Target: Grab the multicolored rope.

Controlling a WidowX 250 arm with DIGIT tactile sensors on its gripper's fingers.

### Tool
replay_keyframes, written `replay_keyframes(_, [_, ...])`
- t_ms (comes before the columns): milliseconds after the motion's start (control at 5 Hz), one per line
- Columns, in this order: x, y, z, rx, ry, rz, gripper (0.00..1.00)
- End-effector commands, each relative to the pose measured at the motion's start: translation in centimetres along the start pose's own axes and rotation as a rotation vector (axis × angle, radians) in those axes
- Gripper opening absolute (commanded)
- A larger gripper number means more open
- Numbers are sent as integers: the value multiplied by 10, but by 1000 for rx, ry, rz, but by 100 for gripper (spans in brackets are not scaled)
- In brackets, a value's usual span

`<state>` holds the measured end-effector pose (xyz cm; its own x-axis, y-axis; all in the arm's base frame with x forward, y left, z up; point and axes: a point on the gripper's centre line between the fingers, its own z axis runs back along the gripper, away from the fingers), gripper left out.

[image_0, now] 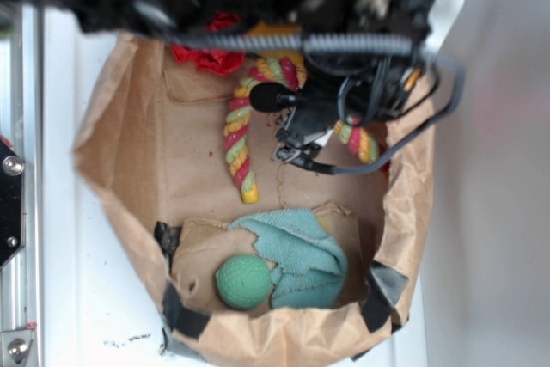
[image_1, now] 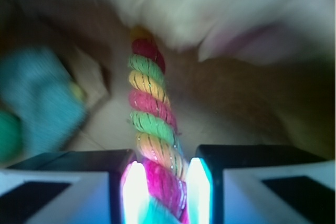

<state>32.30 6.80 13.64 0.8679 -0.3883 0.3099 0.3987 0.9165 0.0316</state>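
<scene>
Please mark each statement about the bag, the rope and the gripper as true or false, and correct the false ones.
1. The multicolored rope lies between the gripper fingers. True.
2. The green ball rests on top of the rope. False: it sits apart from the rope, beside the teal cloth.
3. The items lie inside a brown paper bag. True.
4. The teal cloth covers the red ruffled fabric. False: the two lie at opposite ends of the bag.
5. The rope is a single plain colour. False: it has red, yellow and green strands.
</scene>
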Motion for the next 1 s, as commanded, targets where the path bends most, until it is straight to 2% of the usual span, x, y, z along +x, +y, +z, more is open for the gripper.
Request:
replay_keyframes(0, [18, 10, 82, -61, -136, 315, 0])
replay_keyframes(200, [17, 0, 100, -21, -144, 400, 0])
replay_keyframes(400, [12, -13, 112, 57, -161, 465, 0])
replay_keyframes(600, [7, -30, 109, 153, -110, 420, 0])
replay_keyframes(800, [0, -45, 103, 112, -41, 331, 0])
